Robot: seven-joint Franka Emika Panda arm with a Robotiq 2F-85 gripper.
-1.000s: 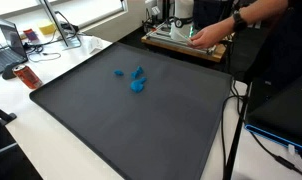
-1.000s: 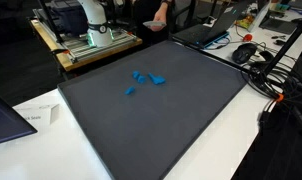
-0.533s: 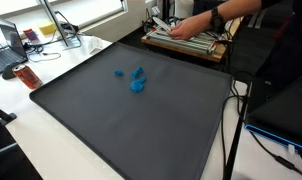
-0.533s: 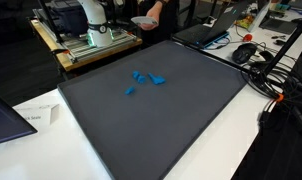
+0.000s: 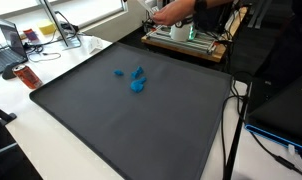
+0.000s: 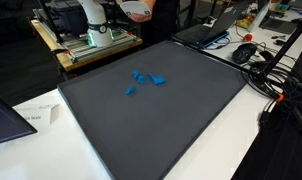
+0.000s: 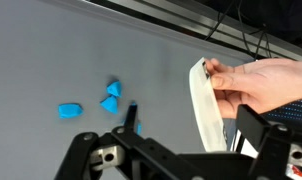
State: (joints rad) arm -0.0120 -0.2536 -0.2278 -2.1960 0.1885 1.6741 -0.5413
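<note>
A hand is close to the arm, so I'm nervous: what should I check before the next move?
1. The gripper is open and holds nothing: ok.
2. The person's hand is away from the gripper: not ok. It holds a white dish close beside it in the wrist view.
3. The blue pieces are in sight on the dark mat: ok, in both exterior views.
4. The pieces are far enough apart to grip one: cannot tell; most lie bunched.

A laptop (image 5: 10, 42) and red can (image 5: 27, 75) sit beside the mat (image 5: 141, 130).
</note>
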